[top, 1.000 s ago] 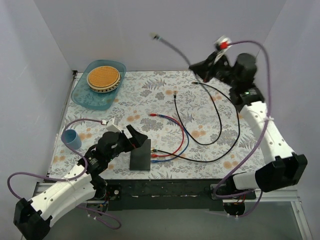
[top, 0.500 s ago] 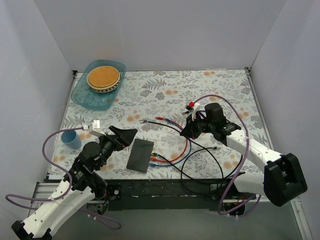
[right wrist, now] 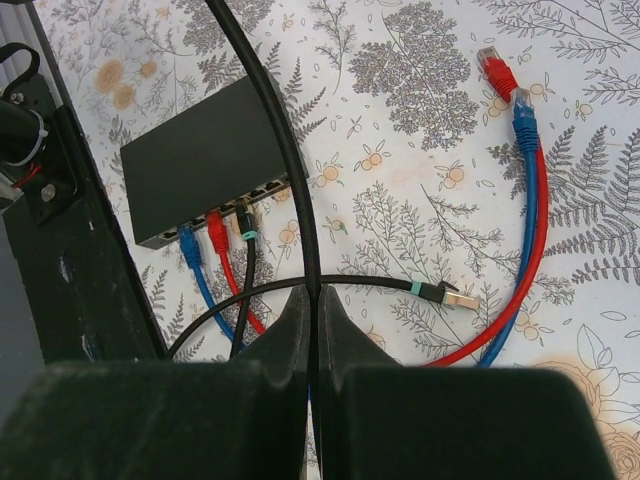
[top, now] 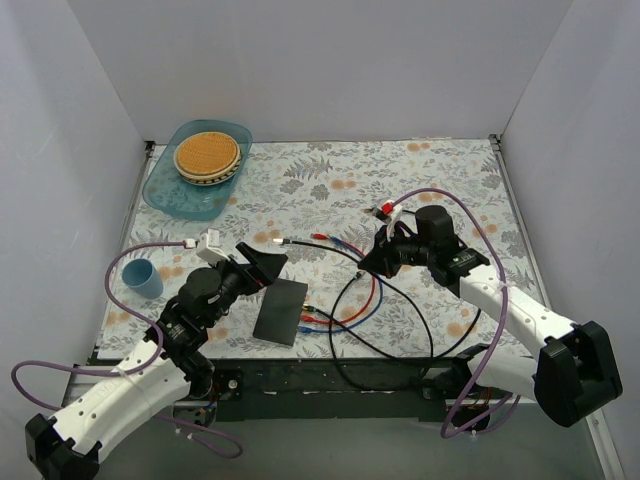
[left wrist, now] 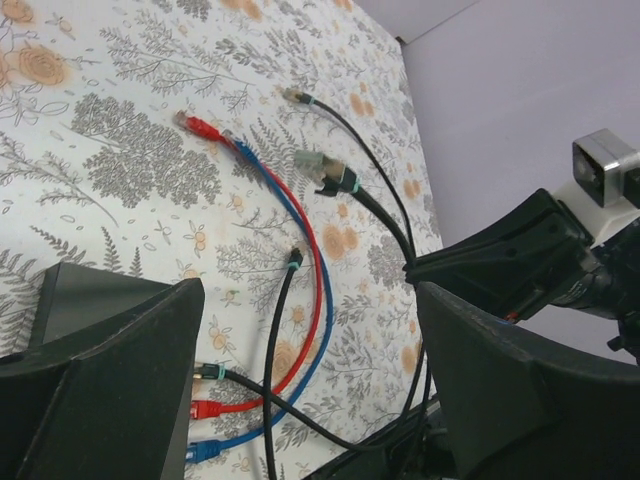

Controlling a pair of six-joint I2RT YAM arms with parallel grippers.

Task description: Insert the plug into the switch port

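Note:
The switch is a flat black box lying near the table's front edge. It also shows in the right wrist view, with a blue, a red and a black plug in its sockets. My right gripper is shut on a black cable, to the right of the switch. A loose plug with a teal band lies on the cloth below it. The held cable's plug sticks out in the air beyond the switch. My left gripper is open and empty just above the switch's far end; it shows wide open in its own view.
Red and blue cables curve from the switch, with free ends beside each other. A teal tray holding a woven dish stands at the back left. A blue cup stands at the left edge. Black cable loops lie near the front edge.
My right arm has come down from high at the back to the middle of the table, still holding the black cable. My left gripper has risen slightly.

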